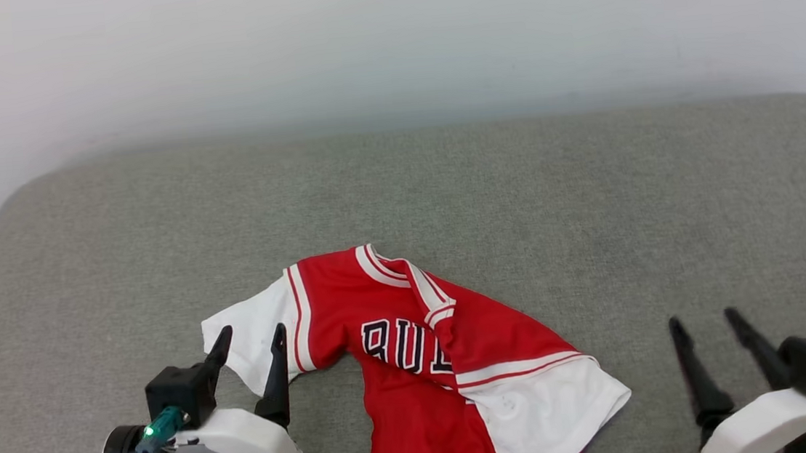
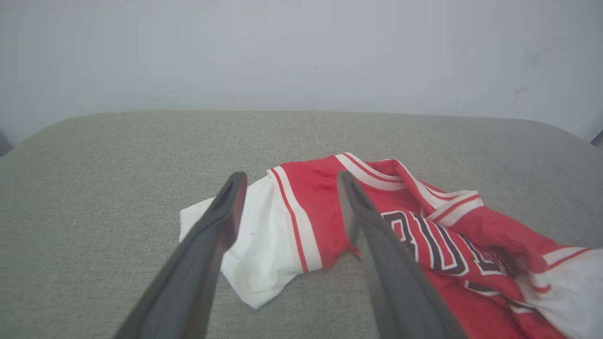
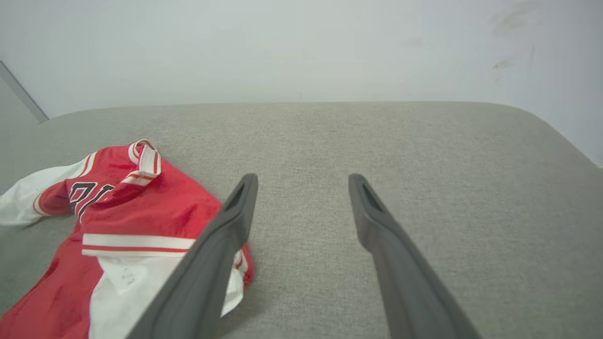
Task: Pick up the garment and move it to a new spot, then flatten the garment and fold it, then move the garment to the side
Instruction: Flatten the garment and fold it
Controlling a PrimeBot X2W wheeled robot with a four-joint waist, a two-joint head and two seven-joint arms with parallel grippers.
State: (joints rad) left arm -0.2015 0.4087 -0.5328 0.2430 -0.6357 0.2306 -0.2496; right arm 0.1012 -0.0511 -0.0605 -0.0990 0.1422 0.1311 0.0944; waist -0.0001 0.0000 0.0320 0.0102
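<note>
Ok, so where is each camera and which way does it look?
Head view: on the robot's head, looking forward and down at the jersey on the grey cushion; left gripper and right gripper show at the bottom.
Left wrist view: on the left wrist, looking along its open fingers at the jersey's white sleeve.
Right wrist view: on the right wrist, looking along its open fingers at bare cushion, jersey to the left.
Shared: all three see jersey, cushion and wall.
</note>
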